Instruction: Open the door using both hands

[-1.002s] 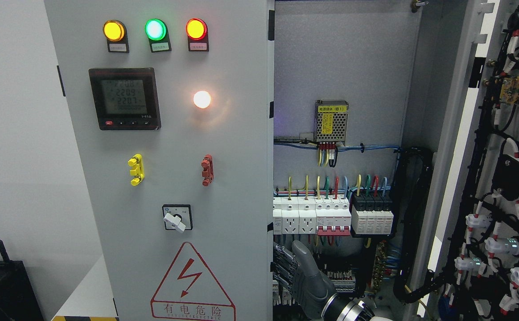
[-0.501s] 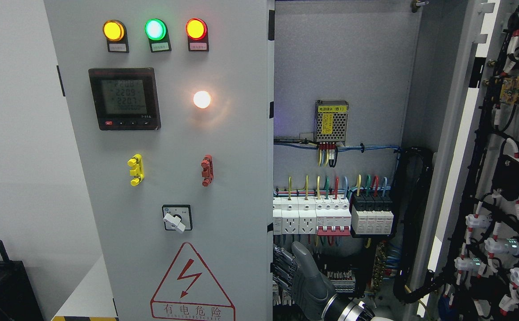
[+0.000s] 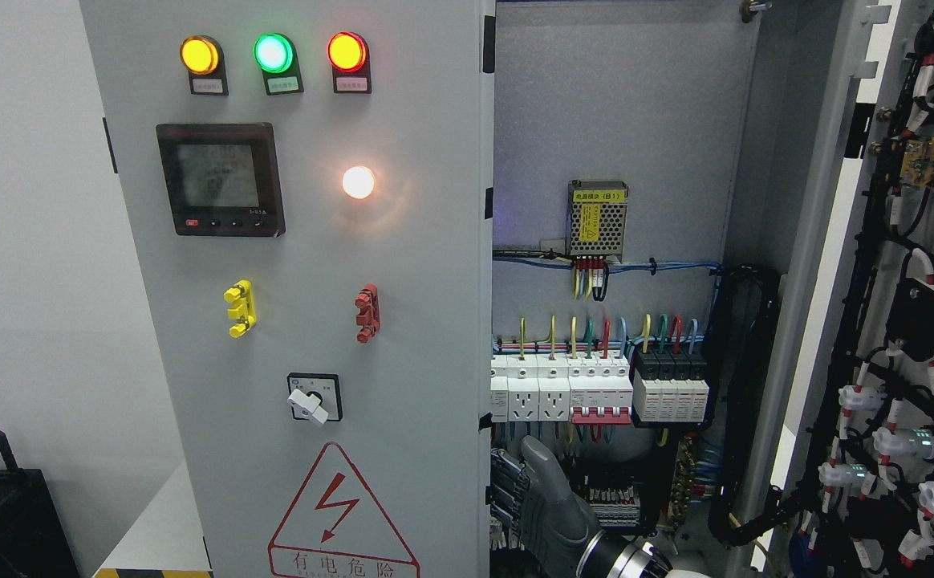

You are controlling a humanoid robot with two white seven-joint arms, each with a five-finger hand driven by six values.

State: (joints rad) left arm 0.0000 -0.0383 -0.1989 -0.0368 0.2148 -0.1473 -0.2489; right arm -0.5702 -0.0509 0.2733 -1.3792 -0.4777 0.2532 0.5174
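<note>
You have the left door (image 3: 306,321) filling the left half of the view, its free edge beside the open cabinet interior (image 3: 611,144). Your right hand (image 3: 539,502) sits at that edge low down, fingers (image 3: 507,490) curled onto it. Expect stiff, heavy sheet metal carrying meters and lamps; keep hold of the edge, not the fittings.

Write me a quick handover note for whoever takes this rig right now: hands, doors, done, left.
Right hand: at the inner edge of the left door, fingers hooked round the edge, thumb up.
Left hand: out of view.
Right door: swung wide open, wiring on its back exposed.
Left door: close to shut, covering the cabinet's left half; breakers visible inside.
Left to do: swing the left door outward.
</note>
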